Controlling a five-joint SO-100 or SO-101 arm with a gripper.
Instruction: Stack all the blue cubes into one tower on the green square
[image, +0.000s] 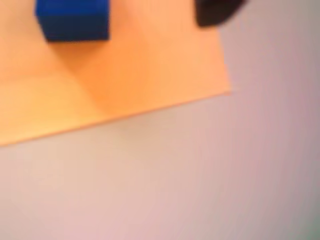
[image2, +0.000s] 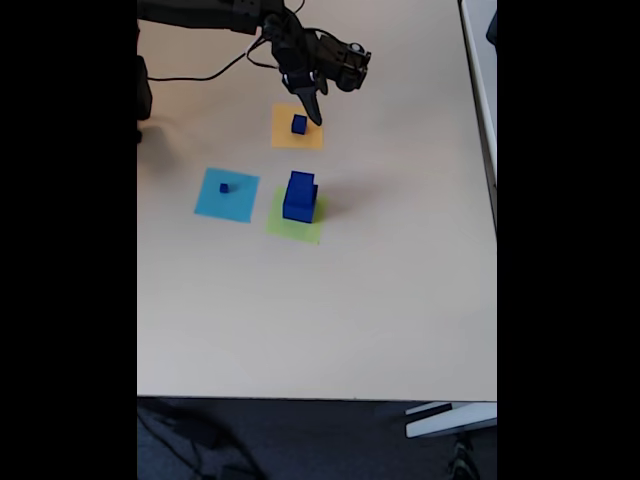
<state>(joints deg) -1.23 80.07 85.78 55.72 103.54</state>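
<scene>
Pincer (image2: 314, 112) above orange square (image2: 298, 127), just beside small cube (image2: 299, 123) lying on it, jaw gap unclear | two-cube stack (image2: 299, 196) on green square (image2: 295, 222), below orange | tiny cube (image2: 224, 187) on light-blue square (image2: 226, 194), left of green | tabletop (image2: 330, 310) pale

Four blue cubes (image2: 299, 196), three paper squares (image2: 226, 194)

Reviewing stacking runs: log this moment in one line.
gripper: over orange square, state unclear | small cube: on orange | tiny cube: light-blue square | two-cube stack: green square
</scene>
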